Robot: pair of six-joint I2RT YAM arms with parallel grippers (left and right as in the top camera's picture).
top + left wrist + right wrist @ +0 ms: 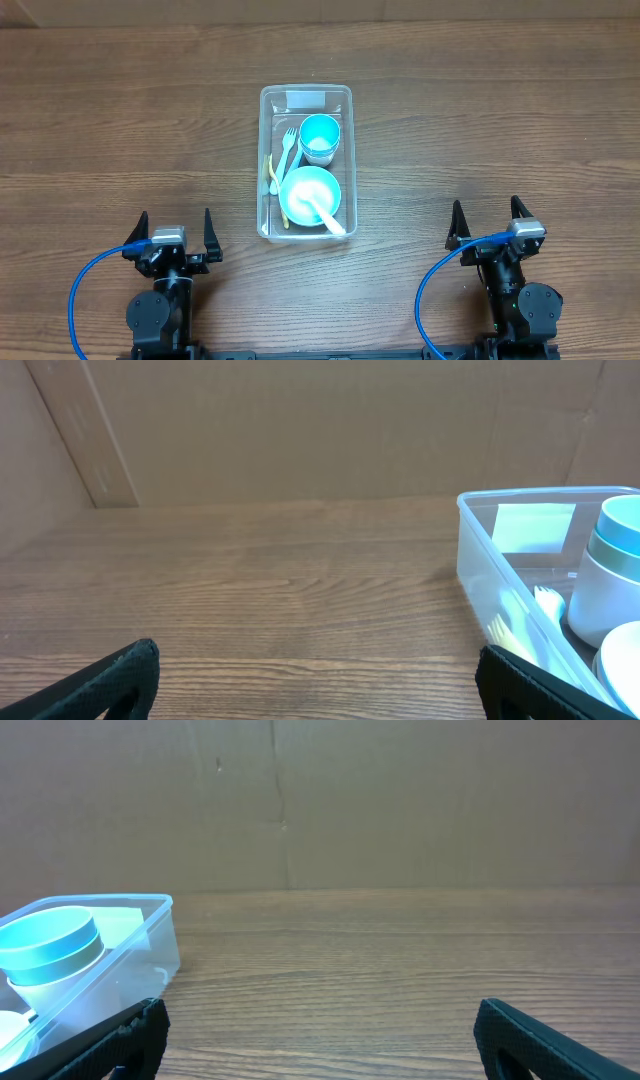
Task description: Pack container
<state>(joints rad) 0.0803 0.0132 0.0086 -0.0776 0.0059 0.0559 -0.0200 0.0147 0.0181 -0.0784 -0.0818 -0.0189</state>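
The clear rectangular container (264, 150) stands at the middle of the wooden table. Inside it are a teal and white cup (320, 138), a teal bowl (308, 192) with a white spoon (328, 217), a white fork (287, 152) and a yellow utensil (270, 175). The container shows at the right in the left wrist view (480, 565) and at the left in the right wrist view (150, 945). My left gripper (174, 232) is open and empty near the front left. My right gripper (490, 222) is open and empty near the front right.
A brown cardboard wall (320, 430) stands behind the table's far edge. Blue cables (85, 290) loop beside both arm bases at the front edge.
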